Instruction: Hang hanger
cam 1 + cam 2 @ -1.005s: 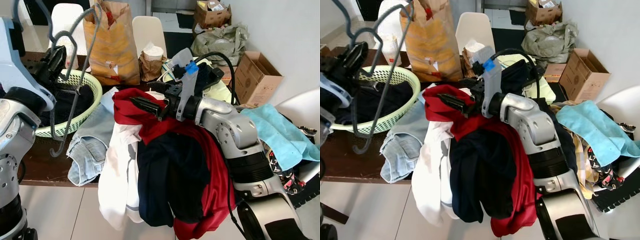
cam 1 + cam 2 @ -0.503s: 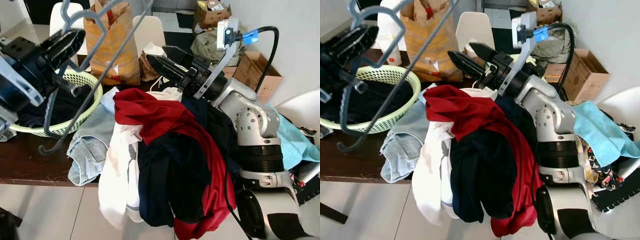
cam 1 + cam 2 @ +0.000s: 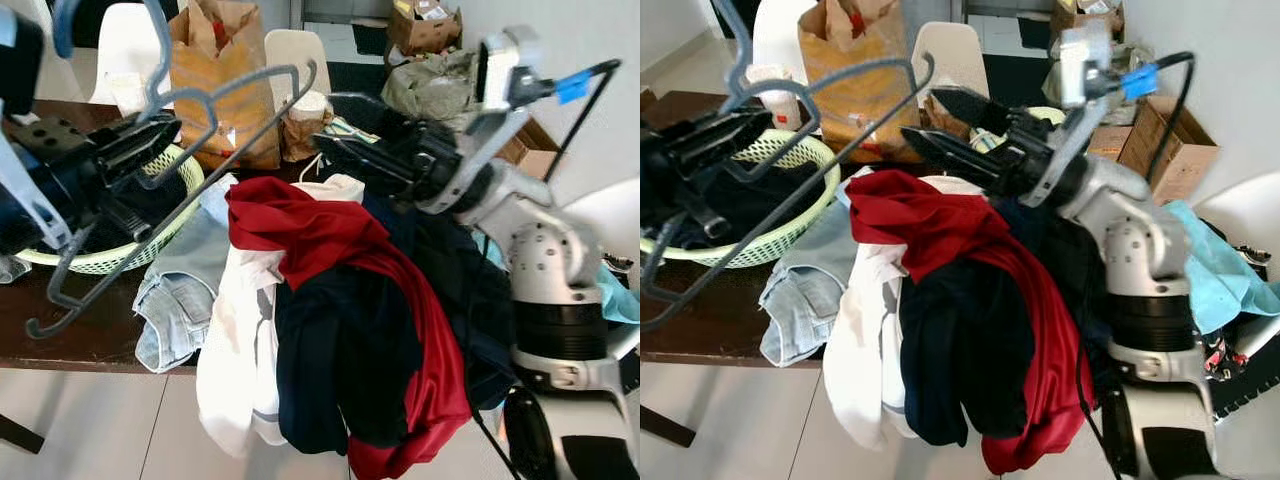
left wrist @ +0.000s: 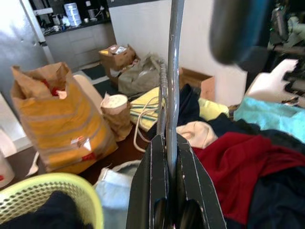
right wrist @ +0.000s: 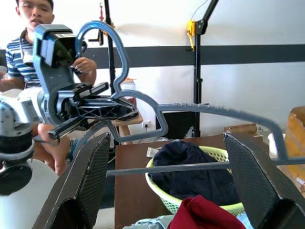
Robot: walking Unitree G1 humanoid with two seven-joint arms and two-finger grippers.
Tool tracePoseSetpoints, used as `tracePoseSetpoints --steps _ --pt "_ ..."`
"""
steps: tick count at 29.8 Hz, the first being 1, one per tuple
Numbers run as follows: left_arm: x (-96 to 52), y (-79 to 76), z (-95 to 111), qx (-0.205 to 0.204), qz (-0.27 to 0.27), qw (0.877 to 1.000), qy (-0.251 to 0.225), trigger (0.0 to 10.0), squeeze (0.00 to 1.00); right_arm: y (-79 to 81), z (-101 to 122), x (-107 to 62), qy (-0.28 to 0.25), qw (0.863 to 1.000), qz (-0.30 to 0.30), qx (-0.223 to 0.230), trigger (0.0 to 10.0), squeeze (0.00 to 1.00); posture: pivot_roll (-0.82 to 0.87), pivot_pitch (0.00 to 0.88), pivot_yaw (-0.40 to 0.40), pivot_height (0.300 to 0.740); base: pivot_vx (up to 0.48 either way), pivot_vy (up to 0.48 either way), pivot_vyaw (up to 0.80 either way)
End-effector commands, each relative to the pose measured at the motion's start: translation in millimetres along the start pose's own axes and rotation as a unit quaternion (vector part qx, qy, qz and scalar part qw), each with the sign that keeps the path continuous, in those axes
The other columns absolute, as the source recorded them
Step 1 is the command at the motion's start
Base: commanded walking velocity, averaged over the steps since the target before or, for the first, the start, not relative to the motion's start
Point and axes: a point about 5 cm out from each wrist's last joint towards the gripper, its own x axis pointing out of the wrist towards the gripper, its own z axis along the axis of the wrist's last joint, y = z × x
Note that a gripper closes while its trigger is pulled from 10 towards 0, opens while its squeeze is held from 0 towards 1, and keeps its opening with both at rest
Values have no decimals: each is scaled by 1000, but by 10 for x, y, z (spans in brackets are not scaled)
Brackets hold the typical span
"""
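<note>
A grey hanger [image 4: 174,71] is clamped between the fingers of my left gripper [image 4: 167,145], which is shut on its bar. That gripper [image 3: 150,135] is raised at the left, above the green basket [image 3: 192,178], with the hanger tilted towards the middle. My right gripper [image 3: 930,115] stands open above the pile of clothes, its two fingers pointing left at the hanger. From the right wrist, the hanger [image 5: 214,110] spans the gap between the open fingers [image 5: 90,181], some way ahead and apart from them. A red garment [image 3: 300,225] tops the pile.
The clothes pile hangs over the front edge of a dark brown table [image 3: 90,340]. A paper bag [image 3: 225,90] and white chairs stand behind. Cardboard boxes [image 3: 1170,140] and a cyan towel [image 3: 1220,270] lie at the right. A person [image 5: 28,62] sits at the left, behind my left arm.
My right gripper has lifted off the red garment and now points left, open. My left gripper has swung the hanger from hanging upright to a tilt towards the middle.
</note>
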Motion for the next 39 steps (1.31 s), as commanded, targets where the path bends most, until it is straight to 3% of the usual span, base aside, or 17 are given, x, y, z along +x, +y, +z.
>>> tracePoseSetpoints --steps 1,9,14,16,21,23,28,34,39 --pt "-28 -8 42 15 -18 1000 13 10000 0 77 61 -45 -4 999 31 -10 10000 0 54 129 -57 740 -270 0 0" --pt "-144 -46 -15 25 -86 993 78 10000 0 161 316 -134 15 993 89 -72 10000 0 60 132 -53 740 -267 0 0" --pt "-180 -98 -29 12 -130 987 88 10000 0 254 377 -78 28 987 130 -89 10000 0 63 132 -49 740 -274 0 0" --pt "-173 -167 -55 0 -169 982 89 10000 0 353 331 -2 45 981 167 -91 10000 0 63 132 -47 740 -274 0 0" --pt "-158 -246 -97 -9 -207 974 92 10000 0 423 187 41 94 972 193 -95 10000 0 61 132 -45 740 -161 0 0" --pt "-153 -315 -135 -17 -243 965 96 10000 0 477 10 62 156 958 215 -107 10000 0 57 133 -42 740 0 0 0" --pt "-155 -335 -198 -28 -264 958 106 10000 0 525 -53 60 198 943 244 -113 10000 0 49 136 -40 740 0 0 0" --pt "-150 -352 -227 -36 -270 956 105 10000 0 547 -100 71 215 937 245 -125 10000 0 48 137 -40 740 0 0 0" --pt "-78 -514 -315 -53 -304 946 95 10000 0 610 -223 124 230 931 254 -130 10000 0 45 141 -40 740 0 0 0"
